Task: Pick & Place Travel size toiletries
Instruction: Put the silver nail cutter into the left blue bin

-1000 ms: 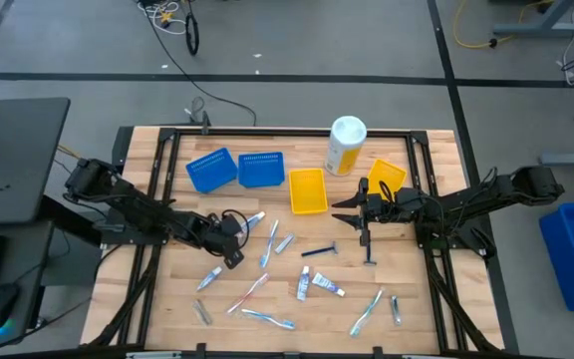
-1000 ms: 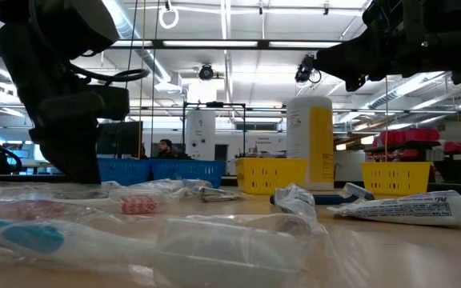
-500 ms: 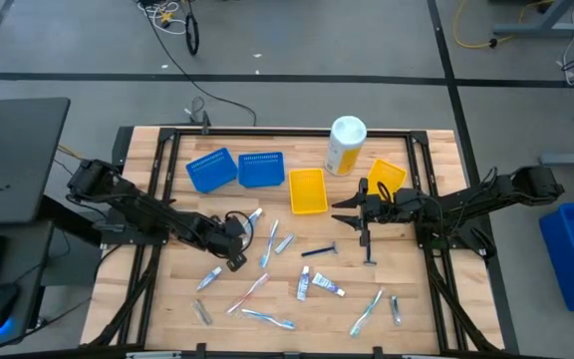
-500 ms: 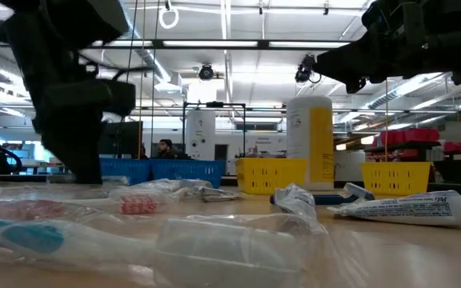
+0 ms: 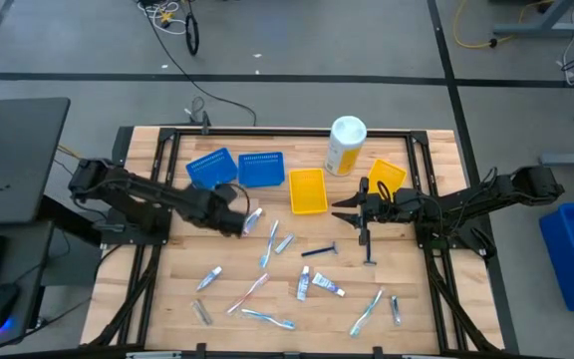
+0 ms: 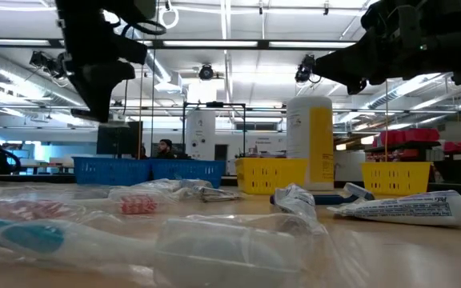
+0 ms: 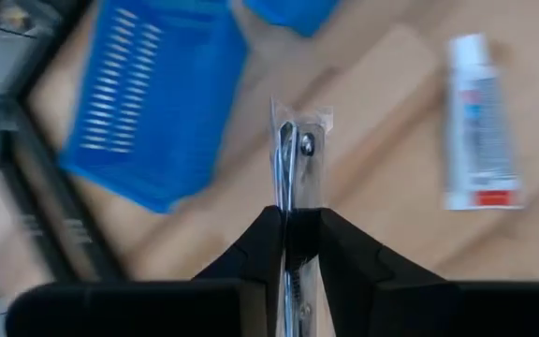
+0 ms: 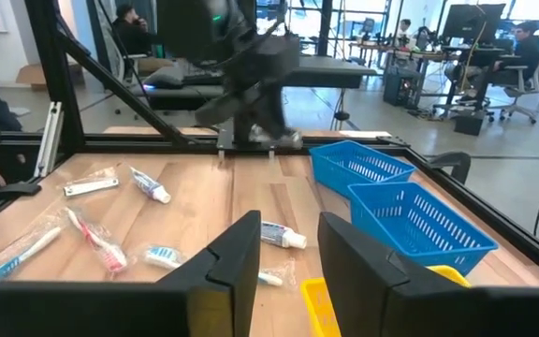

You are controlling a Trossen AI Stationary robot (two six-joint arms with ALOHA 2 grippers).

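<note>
One wrapped metal item [image 7: 293, 154], nipped narrow in the left pincer [image 5: 235, 221], lifted off the table [image 5: 417, 309] near a blue tray [image 5: 211, 170], presumably its destination; remaining toiletries scattered; right pincer [image 5: 352, 213] idle, parted, empty, beside the yellow tray [image 5: 307, 190]

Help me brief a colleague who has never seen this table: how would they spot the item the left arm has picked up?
Start at the two blue trays at the table's far side. Just in front of them the left gripper hangs above the wood, shut on a small clear packet with a slim metal tool inside. Every other toiletry lies flat on the table; this one alone is pinched between dark fingers.
</note>
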